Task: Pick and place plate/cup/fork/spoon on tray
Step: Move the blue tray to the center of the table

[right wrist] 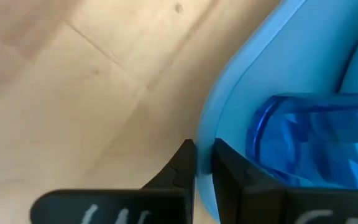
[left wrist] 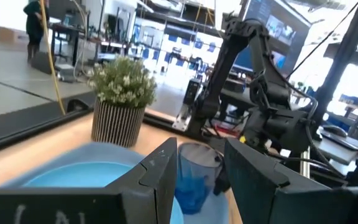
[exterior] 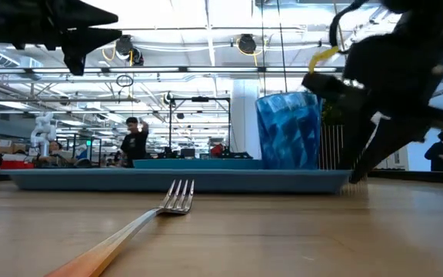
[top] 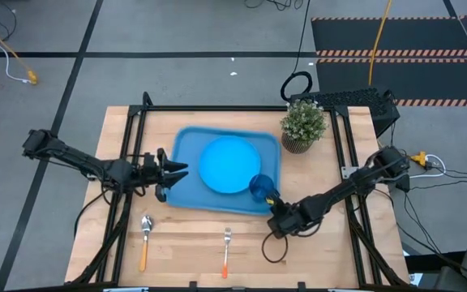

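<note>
From above we see the plate (top: 229,164) lying on the tray (top: 183,146), with the cup (top: 260,187) standing at the tray's near right corner. The right gripper (top: 272,206) sits just beside the cup, at the tray's edge. The left gripper (top: 178,170) hovers over the tray's left side, fingers spread and empty. The spoon (top: 145,235) and fork (top: 227,247) lie on the table in front of the tray.

At table level, we see the fork (exterior: 156,215) before the tray (exterior: 129,179), and the cup (exterior: 288,129) upright on it.

The left wrist shows open fingers (left wrist: 160,180) facing the cup (left wrist: 194,177).

The right wrist shows its fingers (right wrist: 185,168) nearly together, holding the tray's rim, beside the cup (right wrist: 309,137).
</note>
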`<state>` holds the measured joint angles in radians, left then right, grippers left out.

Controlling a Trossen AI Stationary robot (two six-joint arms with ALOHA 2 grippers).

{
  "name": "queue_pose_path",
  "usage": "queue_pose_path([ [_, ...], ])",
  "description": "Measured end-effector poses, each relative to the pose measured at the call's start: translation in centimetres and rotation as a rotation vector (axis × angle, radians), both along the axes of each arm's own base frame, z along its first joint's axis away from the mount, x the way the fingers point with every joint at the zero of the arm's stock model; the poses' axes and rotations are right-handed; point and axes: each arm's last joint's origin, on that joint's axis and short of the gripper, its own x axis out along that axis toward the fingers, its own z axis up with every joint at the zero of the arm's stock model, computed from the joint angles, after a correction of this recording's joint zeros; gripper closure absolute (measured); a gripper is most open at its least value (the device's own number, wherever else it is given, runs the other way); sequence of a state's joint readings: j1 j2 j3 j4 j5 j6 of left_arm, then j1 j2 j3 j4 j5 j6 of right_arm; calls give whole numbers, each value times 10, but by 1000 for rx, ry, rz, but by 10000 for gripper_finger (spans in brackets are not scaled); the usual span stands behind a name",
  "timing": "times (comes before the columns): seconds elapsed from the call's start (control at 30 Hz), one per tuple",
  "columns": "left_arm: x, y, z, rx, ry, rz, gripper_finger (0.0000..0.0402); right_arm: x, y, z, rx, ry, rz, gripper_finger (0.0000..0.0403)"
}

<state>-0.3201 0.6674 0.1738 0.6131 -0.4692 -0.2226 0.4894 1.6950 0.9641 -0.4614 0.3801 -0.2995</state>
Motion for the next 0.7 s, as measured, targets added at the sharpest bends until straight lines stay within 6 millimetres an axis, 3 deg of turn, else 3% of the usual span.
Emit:
queue_pose_path([
  [0.33, -1, 0, 2, -3, -19, 25, 266, -8, 10, 5, -14, -24, 113, 389],
  [0.7, -2, -4, 0, -27, -6, -3, 266, -17, 18, 3, 19, 11, 72, 389],
])
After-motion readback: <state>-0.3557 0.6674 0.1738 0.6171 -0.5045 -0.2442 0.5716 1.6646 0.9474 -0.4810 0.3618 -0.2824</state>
